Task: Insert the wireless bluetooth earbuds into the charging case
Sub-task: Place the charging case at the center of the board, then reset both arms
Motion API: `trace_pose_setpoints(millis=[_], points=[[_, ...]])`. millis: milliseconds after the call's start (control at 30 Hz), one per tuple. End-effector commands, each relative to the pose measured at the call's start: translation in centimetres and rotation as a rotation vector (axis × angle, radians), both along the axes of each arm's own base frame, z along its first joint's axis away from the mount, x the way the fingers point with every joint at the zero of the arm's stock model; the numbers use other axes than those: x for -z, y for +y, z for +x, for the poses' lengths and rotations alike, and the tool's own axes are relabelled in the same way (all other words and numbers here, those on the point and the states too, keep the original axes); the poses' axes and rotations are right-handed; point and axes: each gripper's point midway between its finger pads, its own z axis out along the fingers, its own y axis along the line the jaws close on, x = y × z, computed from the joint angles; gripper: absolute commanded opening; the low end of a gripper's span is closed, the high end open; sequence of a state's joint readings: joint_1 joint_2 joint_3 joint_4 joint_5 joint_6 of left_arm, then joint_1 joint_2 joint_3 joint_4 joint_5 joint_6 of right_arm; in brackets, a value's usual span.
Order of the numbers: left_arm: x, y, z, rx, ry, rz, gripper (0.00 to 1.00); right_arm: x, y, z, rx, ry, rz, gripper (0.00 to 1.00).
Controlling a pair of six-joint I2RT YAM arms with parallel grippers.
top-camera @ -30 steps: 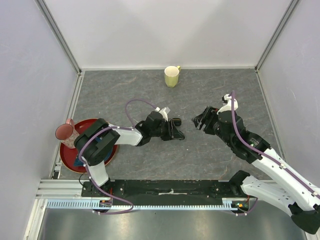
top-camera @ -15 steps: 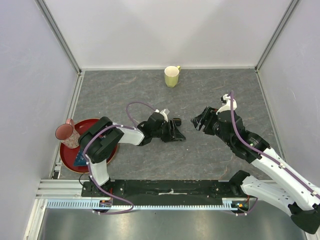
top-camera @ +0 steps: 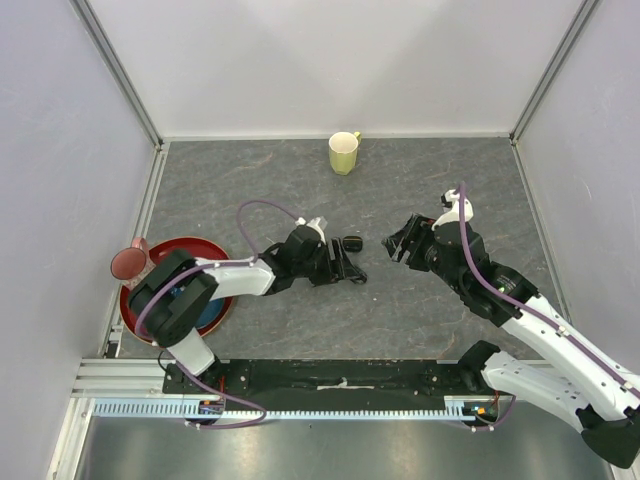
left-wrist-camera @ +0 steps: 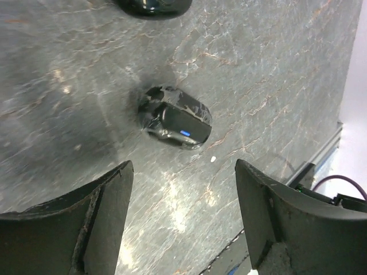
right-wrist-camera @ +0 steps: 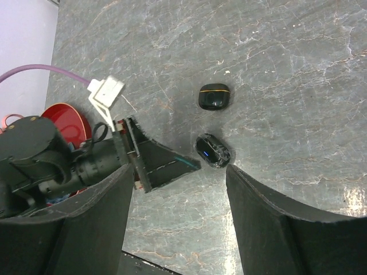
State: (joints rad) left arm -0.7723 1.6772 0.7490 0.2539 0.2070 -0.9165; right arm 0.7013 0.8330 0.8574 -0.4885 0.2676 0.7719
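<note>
Left fingers point(left-wrist-camera: 74, 229) apart, clear of case point(left-wrist-camera: 176, 117)

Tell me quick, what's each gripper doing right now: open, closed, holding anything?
Left gripper: open, holding nothing; a black case lies free just ahead of it.
Right gripper: open, holding nothing.

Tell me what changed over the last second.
The left gripper opened and drew back slightly, leaving the blue-lit case free on the table. The right gripper, open, the other case and the yellow cup stayed put.
</note>
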Motion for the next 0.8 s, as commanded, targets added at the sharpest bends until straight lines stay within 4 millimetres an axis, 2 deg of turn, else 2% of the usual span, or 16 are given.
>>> trace_pose_setpoints(millis=[0,100,133,167,200,233,267,333,367,433,467,533,567,600,667,767], points=[[-2.3,2.7,0.2,-0.002,-0.154,0.101,0.78,-0.3,-0.6,0.4,0.031,-0.019,-0.001,0.73],[-3.7,4.4,0.2,-0.005,-0.235,0.162,0.83,-0.2,-1.0,0.6,0.047,-0.022,-0.014,0.73],[-5.3,4.7,0.1,-0.009,-0.28,0.15,0.85,-0.1,-1.1,0.7,0.048,-0.026,-0.023,0.74],[-5.7,5.5,0.3,-0.027,-0.303,0.175,0.85,0.0,-1.2,0.8,0.052,-0.024,-0.03,0.75],[-6.0,6.1,0.3,-0.014,-0.341,0.198,0.86,0.5,-1.4,1.0,0.064,-0.017,-0.048,0.8],[-7.5,6.5,0.3,-0.017,-0.387,0.189,0.86,0.8,-1.7,1.1,0.069,-0.013,-0.061,0.82],[-7.5,7.4,0.3,-0.024,-0.401,0.229,0.86,1.2,-2.1,1.4,0.084,-0.008,-0.073,0.85],[-9.1,8.6,0.5,-0.048,-0.464,0.252,0.87,1.8,-2.8,1.9,0.105,0.011,-0.103,0.93],[-9.5,9.6,0.7,-0.072,-0.489,0.284,0.87,2.0,-3.9,2.5,0.14,0.019,-0.118,0.97],[-9.8,10.8,0.4,-0.06,-0.52,0.328,0.88,2.9,-4.9,3.2,0.162,0.055,-0.154,0.98],[-11.1,11.3,0.1,-0.07,-0.554,0.314,0.88,2.9,-6.4,4.0,0.205,0.066,-0.171,0.98],[-11.4,12.4,-0.5,-0.069,-0.558,0.339,0.96,4.1,-7.3,4.7,0.202,0.12,-0.192,0.98],[-12.2,12.8,-0.8,-0.081,-0.57,0.328,1.0,4.4,-9.1,5.5,0.25,0.143,-0.191,0.98],[-12.3,13.0,-1.1,-0.065,-0.573,0.335,1.0,5.3,-9.8,5.8,0.251,0.178,-0.207,0.98],[-12.7,13.6,-1.6,-0.058,-0.566,0.351,1.0,6.3,-11.5,6.3,0.254,0.231,-0.158,0.98],[-13.6,14.5,-2.0,-0.092,-0.556,0.356,1.0,7.7,-12.6,6.7,0.213,0.286,-0.067,0.98]])
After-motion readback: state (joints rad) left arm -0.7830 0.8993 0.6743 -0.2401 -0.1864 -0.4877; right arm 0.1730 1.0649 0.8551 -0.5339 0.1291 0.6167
